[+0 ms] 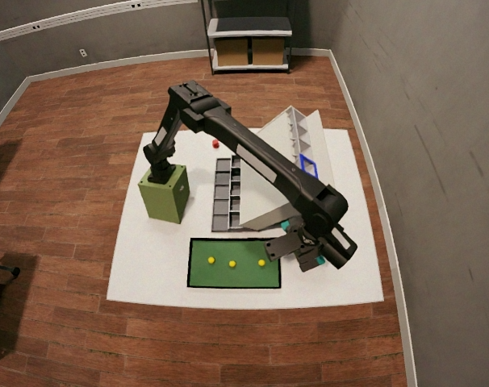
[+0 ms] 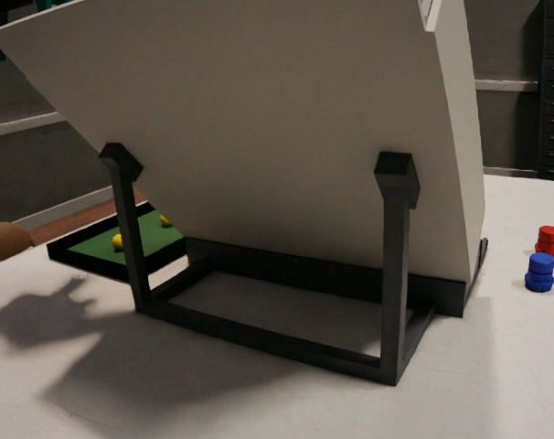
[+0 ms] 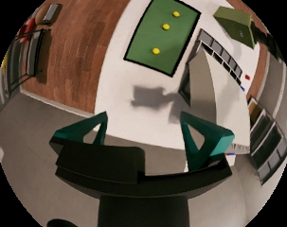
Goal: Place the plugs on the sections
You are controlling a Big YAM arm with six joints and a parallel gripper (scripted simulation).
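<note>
Your tool point(image 3: 143, 135) stands at its widest, the two teal fingers spread far apart with nothing between them and nothing touching them. In the wrist view you look past the fingers down at the white desk point(image 3: 118, 82), with only the tool's shadow below. From the top view the tool point(image 1: 302, 245) hangs above the desk just beside the right end of the green tray point(image 1: 192, 266), off the near corner of the white sloped cover point(image 1: 261, 200).

The tray holds three yellow marbles point(image 1: 232, 264) in a loose row, apart from each other; the rightmost one point(image 1: 261, 263) lies closest to the tool but is not under it.

The red plug point(image 2: 548, 240) and the blue plug point(image 2: 539, 277) stand upright on the desk beside the far end of the cover, near each other, the blue one in front of the red one in the exterior view. From the top view you see only the red plug point(image 1: 215, 143); the arm point(image 1: 252, 154) crosses that area, and I cannot tell where the blue one sits there.

The row of dark sections point(image 1: 222, 193) runs along the foot of the cover, facing the green pedestal point(image 1: 163, 200) that carries the arm. The blue-banded funnel point(image 1: 308, 166) shows at the cover's upper edge; the red-banded one is hidden by the arm.
</note>
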